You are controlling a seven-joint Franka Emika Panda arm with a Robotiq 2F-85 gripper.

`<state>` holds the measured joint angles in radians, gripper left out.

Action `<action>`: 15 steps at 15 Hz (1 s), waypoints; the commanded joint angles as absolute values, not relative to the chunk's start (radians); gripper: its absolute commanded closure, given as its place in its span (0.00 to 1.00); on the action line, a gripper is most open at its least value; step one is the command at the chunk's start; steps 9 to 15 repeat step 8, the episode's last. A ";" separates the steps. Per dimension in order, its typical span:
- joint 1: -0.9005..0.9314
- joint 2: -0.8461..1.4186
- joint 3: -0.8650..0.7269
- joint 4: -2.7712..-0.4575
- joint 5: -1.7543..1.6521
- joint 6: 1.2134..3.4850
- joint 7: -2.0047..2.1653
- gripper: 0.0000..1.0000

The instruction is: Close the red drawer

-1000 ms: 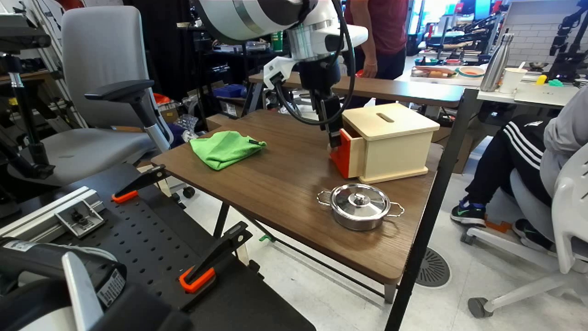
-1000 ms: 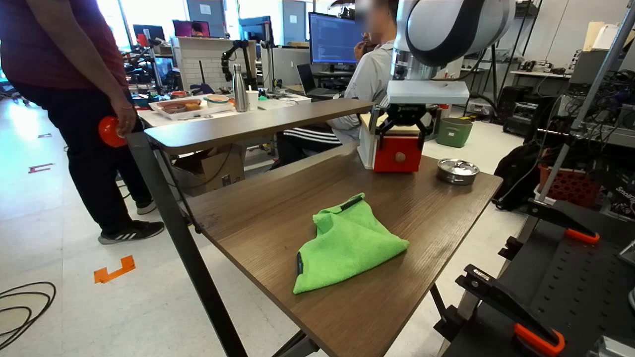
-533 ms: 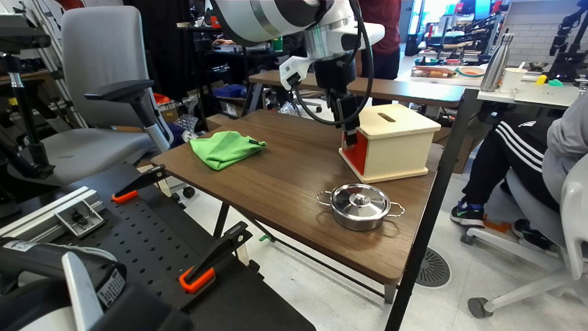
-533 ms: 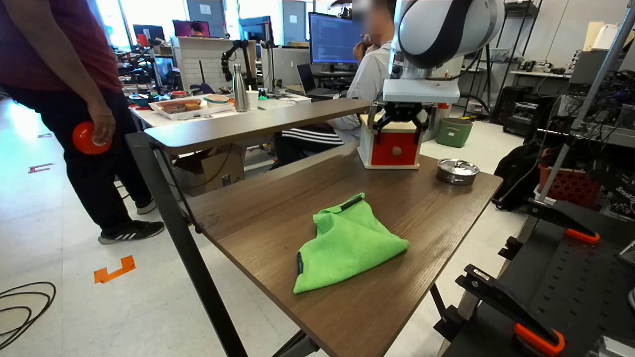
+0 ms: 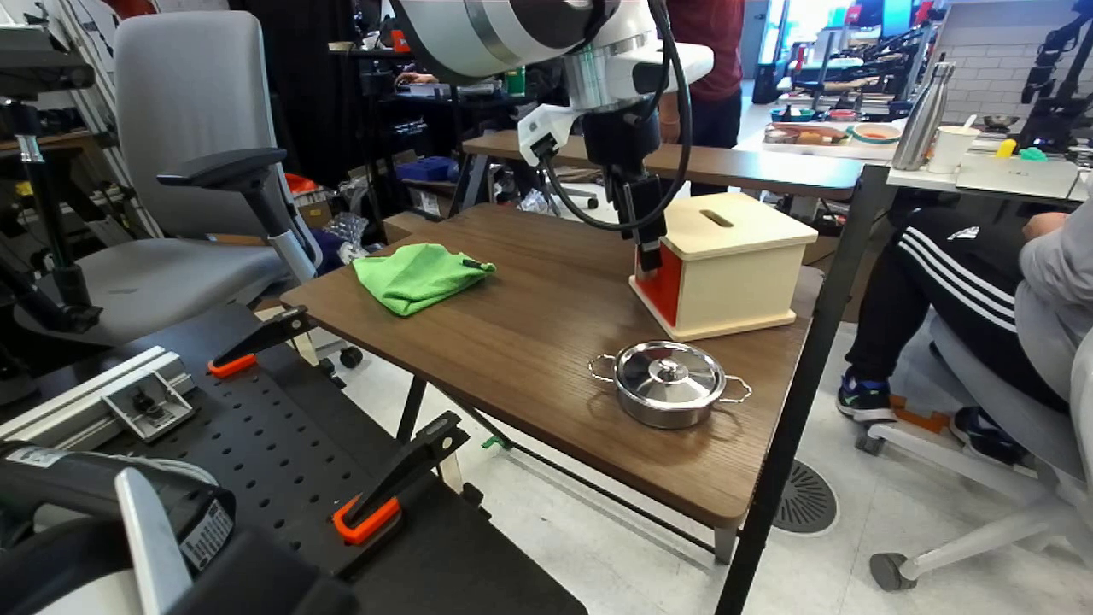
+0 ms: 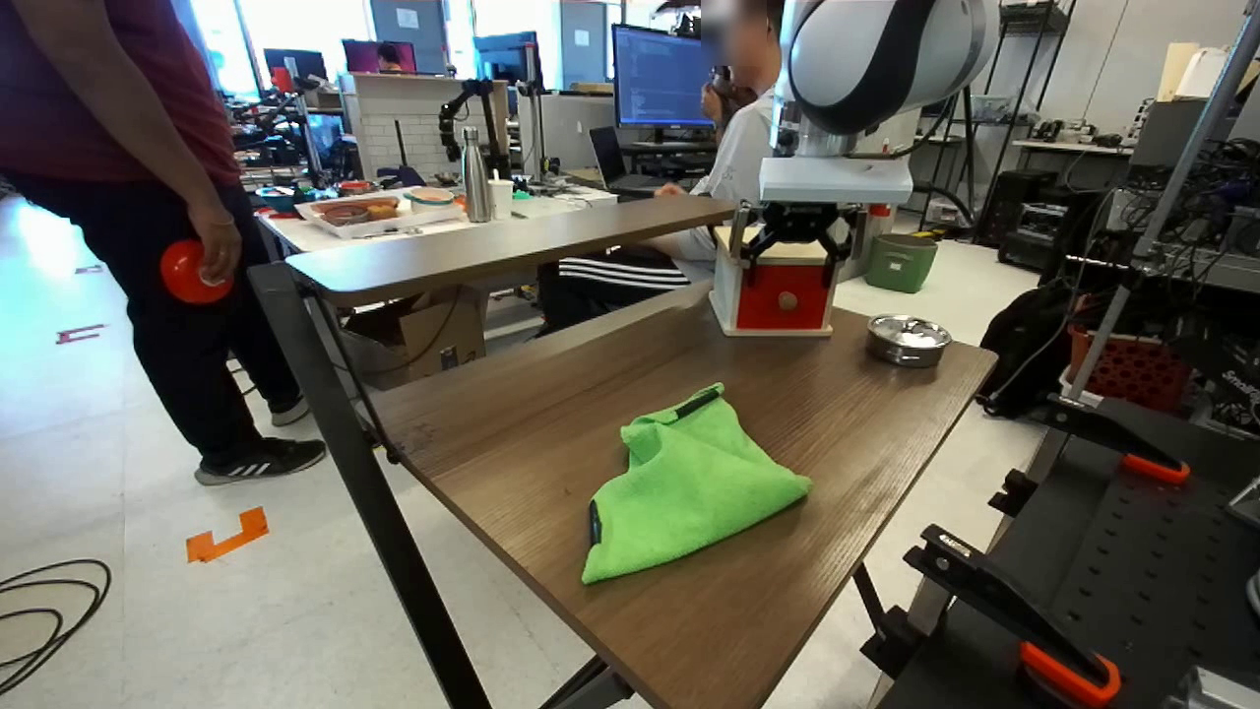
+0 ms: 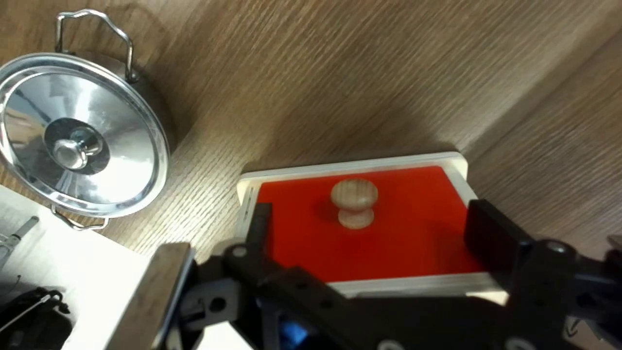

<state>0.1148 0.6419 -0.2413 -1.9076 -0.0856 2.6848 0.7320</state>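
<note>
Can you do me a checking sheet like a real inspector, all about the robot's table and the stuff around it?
Surface: brown wood-grain table.
Job's things: red drawer sits inside its wooden box and looks closed; round knob on its front. Inside: cannot be seen.
Clutter: crumpled green cloth; metal pot with its lid on, standing apart from the box.
Gripper: open, at the drawer's front, not gripping the knob; whether it touches anything, cannot tell.
Cables: black cable loops beside the robot arm.
Surroundings: standing person holding something red and round; seated person; grey chair.
Spills: nothing seen.
</note>
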 commanded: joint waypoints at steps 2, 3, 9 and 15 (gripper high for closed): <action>0.158 0.540 -0.265 -1.989 -0.125 2.577 0.706 0.00; 0.173 0.513 -0.273 -2.010 -0.152 2.542 0.702 0.00; 0.143 0.478 -0.213 -2.047 -0.160 2.516 0.606 0.00; 0.143 0.478 -0.213 -2.047 -0.160 2.516 0.606 0.00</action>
